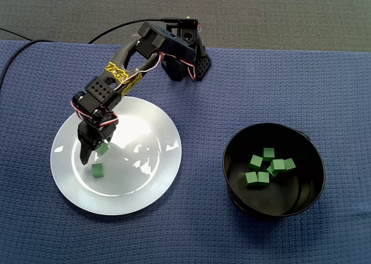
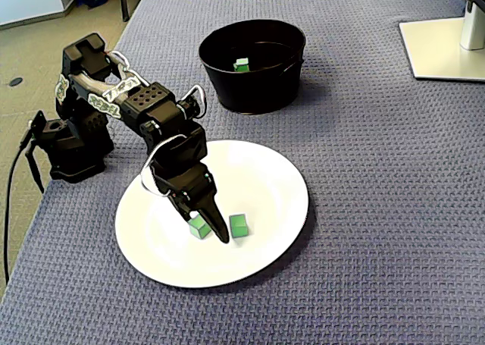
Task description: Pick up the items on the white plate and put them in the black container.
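Your white plate (image 2: pixel 280 178) sat closest on the blue-clothed worktop (image 2: pixel 379 208) and carried two green cubes. The gripper (image 2: pixel 206 227) was closing on one cube (image 2: pixel 199 226), low over the plate, and the other cube (image 2: pixel 239 225) lay just beside its finger. You could not have read the yellow stickers (image 1: pixel 117 73) on the arm. Farther off, the black container (image 2: pixel 250 95) held about seven more green cubes (image 1: pixel 268 154), clustered together.

Blue woven cloth (image 1: pixel 290 72) covers the table across both fixed views. Lying directly on it are a white plate (image 1: pixel 156 159) at lower left of a fixed view, a black container (image 1: pixel 301 191) at lower right, and the arm's black base (image 1: pixel 200 67) at top centre. A pale, flat stand foot (image 2: pixel 443 49) occupies the upper right corner of a fixed view.
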